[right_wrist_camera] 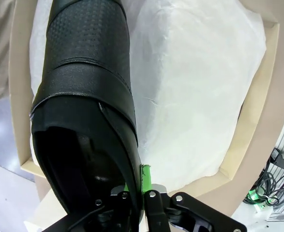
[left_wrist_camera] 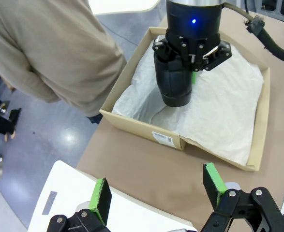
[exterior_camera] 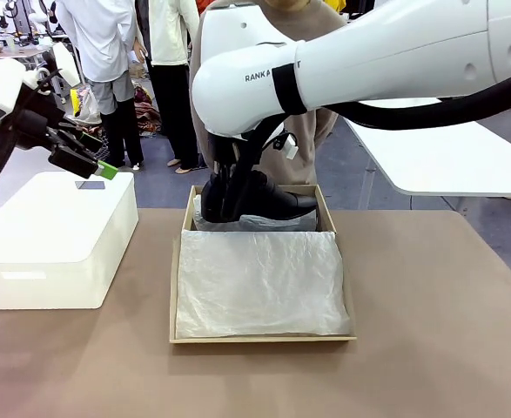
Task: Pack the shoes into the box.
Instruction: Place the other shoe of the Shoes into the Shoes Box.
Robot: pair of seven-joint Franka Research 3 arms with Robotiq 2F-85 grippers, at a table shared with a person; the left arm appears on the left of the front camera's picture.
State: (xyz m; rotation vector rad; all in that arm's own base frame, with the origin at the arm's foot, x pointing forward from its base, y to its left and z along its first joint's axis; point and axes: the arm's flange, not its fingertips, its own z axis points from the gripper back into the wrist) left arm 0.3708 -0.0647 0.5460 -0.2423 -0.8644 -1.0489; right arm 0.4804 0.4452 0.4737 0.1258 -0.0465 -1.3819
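Front: my right gripper (exterior_camera: pixel 227 190) pinches a shoe (exterior_camera: pixel 277 202) by its heel collar, the shoe just below it at the box's (exterior_camera: pixel 264 339) far end. Left wrist: my left gripper (left_wrist_camera: pixel 156 186) is spread, empty, well apart. Right wrist: the leather looks stiff and slick, so the collar seems the surest hold.

A brown table (exterior_camera: pixel 447 348) is spreading across the near part of the room, and a white table (exterior_camera: pixel 451 157) is standing on thin legs just beyond its far right corner. The floor (exterior_camera: pixel 164 178) is lying smooth and grey-blue, and in the left wrist view it is catching a soft patch of light from above. At the back left, a person in a white shirt and grey shorts (exterior_camera: pixel 103 52) is standing beside a person in black trousers (exterior_camera: pixel 175 96).
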